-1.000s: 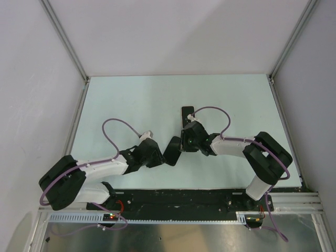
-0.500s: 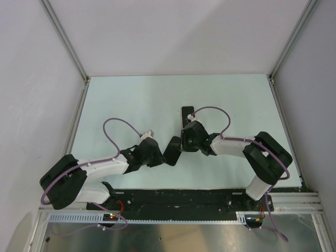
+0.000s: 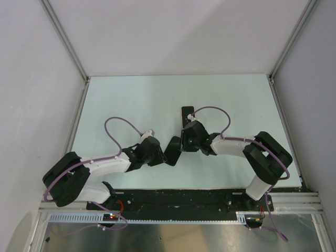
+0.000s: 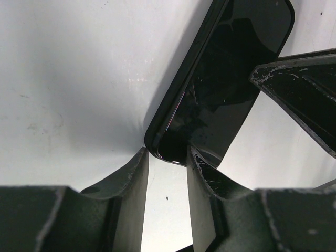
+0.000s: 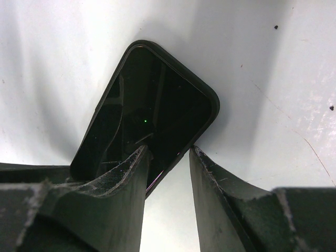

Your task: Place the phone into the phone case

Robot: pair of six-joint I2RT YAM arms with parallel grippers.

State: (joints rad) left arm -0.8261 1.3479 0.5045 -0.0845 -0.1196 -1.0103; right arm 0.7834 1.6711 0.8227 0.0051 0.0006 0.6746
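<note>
The black phone (image 3: pixel 171 150) lies tilted on the white table between my two grippers. In the left wrist view its glossy screen (image 4: pixel 220 89) sits inside a raised dark rim, the phone case (image 4: pixel 176 97). My left gripper (image 3: pixel 163 155) (image 4: pixel 167 155) is part open at its near corner. My right gripper (image 3: pixel 181 146) (image 5: pixel 168 152) is part open at the opposite end: one finger lies over the screen (image 5: pixel 147 121), the other is against the case rim (image 5: pixel 210 100). A thin pink line shows along that edge. One right finger (image 4: pixel 304 89) shows in the left wrist view.
A second flat black rectangle (image 3: pixel 187 114) lies just behind the right gripper; I cannot tell what it is. Metal frame posts (image 3: pixel 73 58) and white walls close in the white table (image 3: pixel 131 100).
The left arm has shifted slightly and its cable loop has moved. The phone and the right arm have stayed where they were.
</note>
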